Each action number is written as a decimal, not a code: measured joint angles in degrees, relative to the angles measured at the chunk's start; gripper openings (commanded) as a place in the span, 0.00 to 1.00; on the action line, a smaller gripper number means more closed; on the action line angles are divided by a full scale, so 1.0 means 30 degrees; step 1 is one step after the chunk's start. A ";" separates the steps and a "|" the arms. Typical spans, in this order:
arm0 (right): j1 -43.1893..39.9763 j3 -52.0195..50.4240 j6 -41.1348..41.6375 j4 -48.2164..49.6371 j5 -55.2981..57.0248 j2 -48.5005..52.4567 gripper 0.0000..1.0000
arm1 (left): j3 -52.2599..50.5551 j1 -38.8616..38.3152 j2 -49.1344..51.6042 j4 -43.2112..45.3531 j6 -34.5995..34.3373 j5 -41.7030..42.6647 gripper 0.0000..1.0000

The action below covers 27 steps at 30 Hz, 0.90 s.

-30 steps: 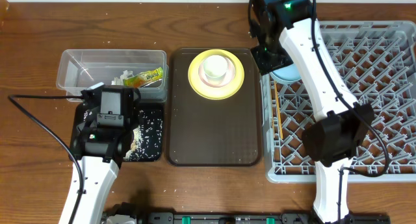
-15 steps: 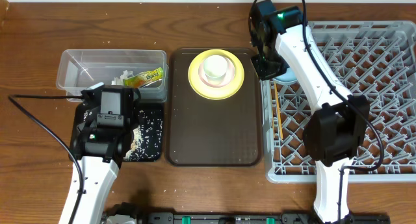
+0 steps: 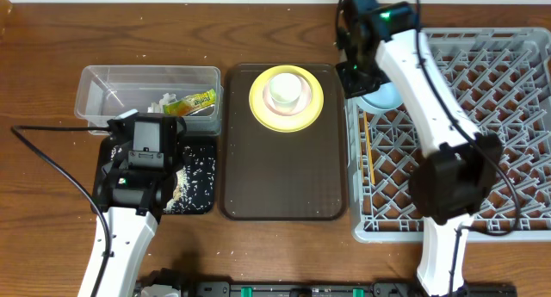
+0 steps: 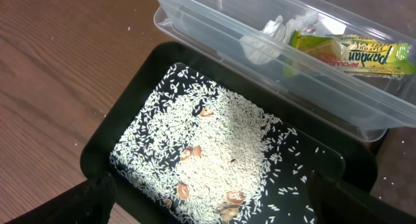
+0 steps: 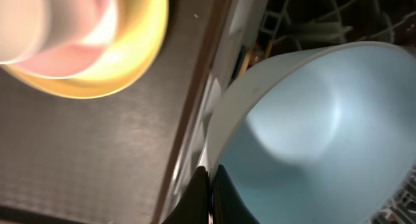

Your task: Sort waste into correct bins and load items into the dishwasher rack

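Right pincer closes since 1 s ago, now pinching rim of light blue bowl at far-left corner of dishwasher rack, beside brown tray. We see left pincer spread wide over rice in black tray.

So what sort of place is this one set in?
Probably a lab mock-up of a dish-clearing station, not a real kitchen: a large grey plastic dishwasher rack and a dark brown serving tray sit on a wooden table.
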 measured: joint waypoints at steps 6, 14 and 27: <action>-0.0758 0.0240 -0.0022 -0.0474 -0.2069 -0.1923 0.01 | 0.0000 0.0000 0.0000 0.0000 0.0000 0.0000 0.96; -0.1064 -0.1137 -0.0678 -0.0576 -0.2499 -0.2280 0.01 | 0.0000 0.0000 0.0000 0.0000 0.0000 0.0000 0.96; -0.1027 -0.5406 -0.0962 0.2280 -0.2506 -0.2171 0.01 | 0.0000 0.0000 0.0000 0.0000 0.0000 0.0000 0.96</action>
